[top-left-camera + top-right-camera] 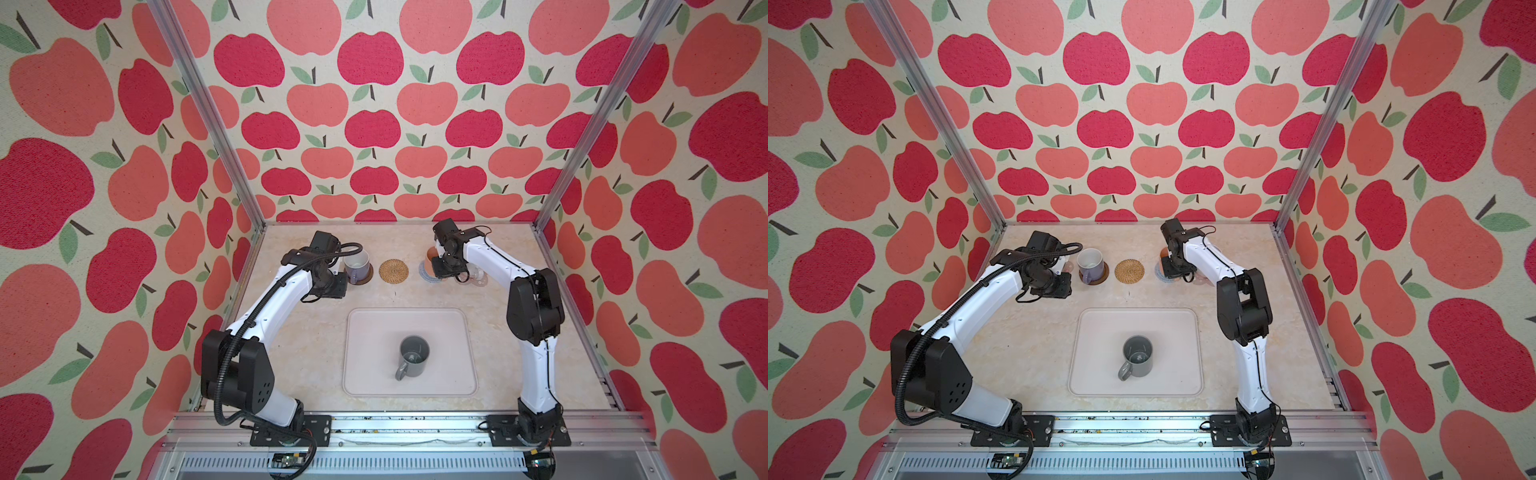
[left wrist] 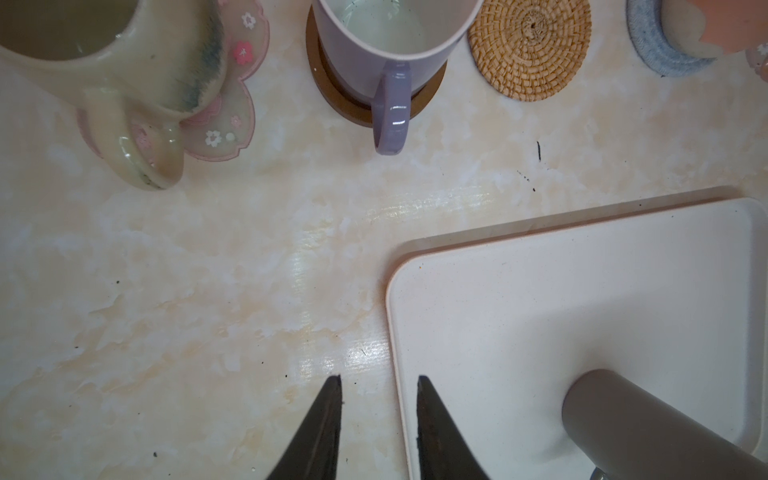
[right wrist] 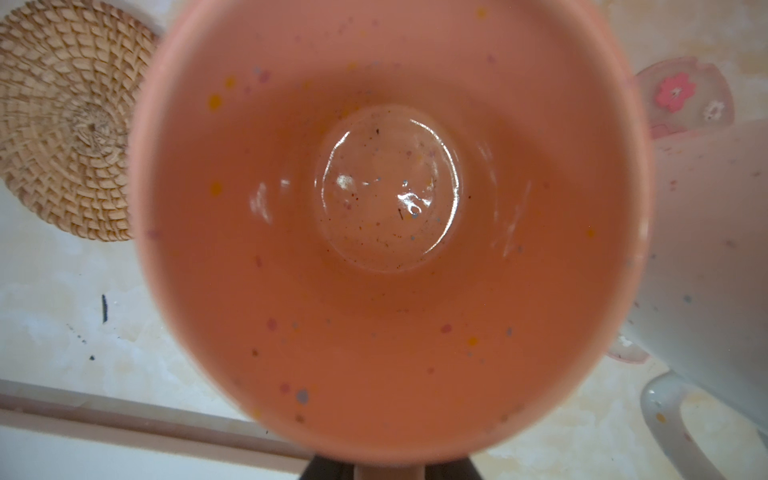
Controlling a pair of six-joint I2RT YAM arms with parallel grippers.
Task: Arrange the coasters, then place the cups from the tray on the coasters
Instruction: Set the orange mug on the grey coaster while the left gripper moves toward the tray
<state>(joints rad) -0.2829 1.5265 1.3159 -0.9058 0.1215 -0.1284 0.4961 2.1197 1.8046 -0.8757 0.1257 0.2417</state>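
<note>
The peach-orange speckled mug was gripped by its handle in the right gripper, over the grey-blue knitted coaster beyond the pale rectangular tray. The tall dark grey mug was seen upright on that tray. The left gripper was held slightly open, empty, beside the tray.
</note>
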